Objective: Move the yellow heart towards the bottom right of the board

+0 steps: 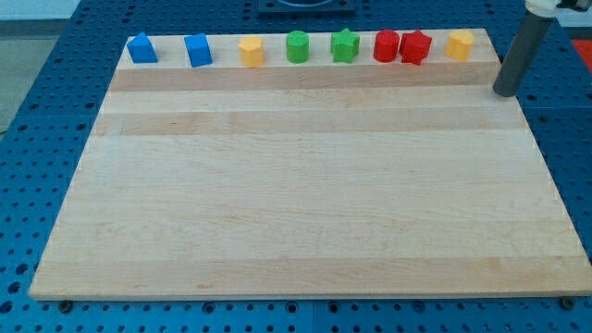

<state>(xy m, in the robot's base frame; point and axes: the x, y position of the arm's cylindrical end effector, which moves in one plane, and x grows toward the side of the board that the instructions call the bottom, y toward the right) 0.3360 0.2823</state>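
- Far to my tip's left, along the top edge of the counter (277, 185), sit a blue block (139, 48) and a second blue block (198, 50).
- Next comes the left yellow block (251, 51), well apart from my tip. It may be the heart, but I cannot tell its shape for certain.
- Closer are the green cylinder (297, 46), green star (345, 45), red cylinder (386, 44) and the red star (415, 46) touching it.
- The right yellow block (460, 43) is just up-left of my tip and is the other heart candidate.
- My tip (505, 93) is a bare rod with nothing to clench or release, and it touches no block.
- Risks: I could push the wrong yellow block, clip a neighbour in the tight row, or lose the heart off an off-centre push.
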